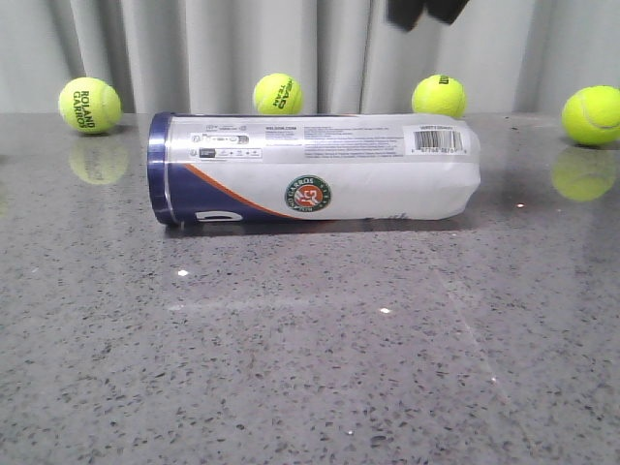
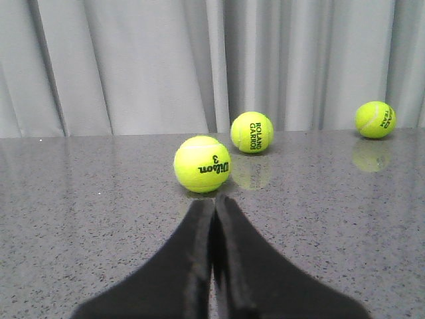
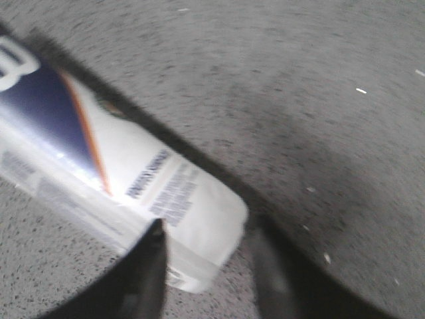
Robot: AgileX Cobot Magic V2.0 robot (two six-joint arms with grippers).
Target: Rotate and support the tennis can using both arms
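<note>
The tennis can (image 1: 310, 170) lies on its side across the grey table, navy end band to the left, white end with the barcode to the right, round emblem facing front. My right gripper (image 3: 207, 229) is open and hangs above the can's white end (image 3: 199, 219), which shows between its blurred fingers without touching them. In the front view only a black bit of the right gripper (image 1: 423, 12) shows at the top edge. My left gripper (image 2: 214, 199) is shut on nothing, low over the table, pointing at a Wilson ball (image 2: 202, 164); the can is out of that view.
Yellow tennis balls stand along the curtain behind the can: one at far left (image 1: 89, 105), two in the middle (image 1: 278, 94) (image 1: 438, 97), one at far right (image 1: 591, 115). The left wrist view shows further balls (image 2: 252, 131) (image 2: 375, 119) behind the Wilson one.
</note>
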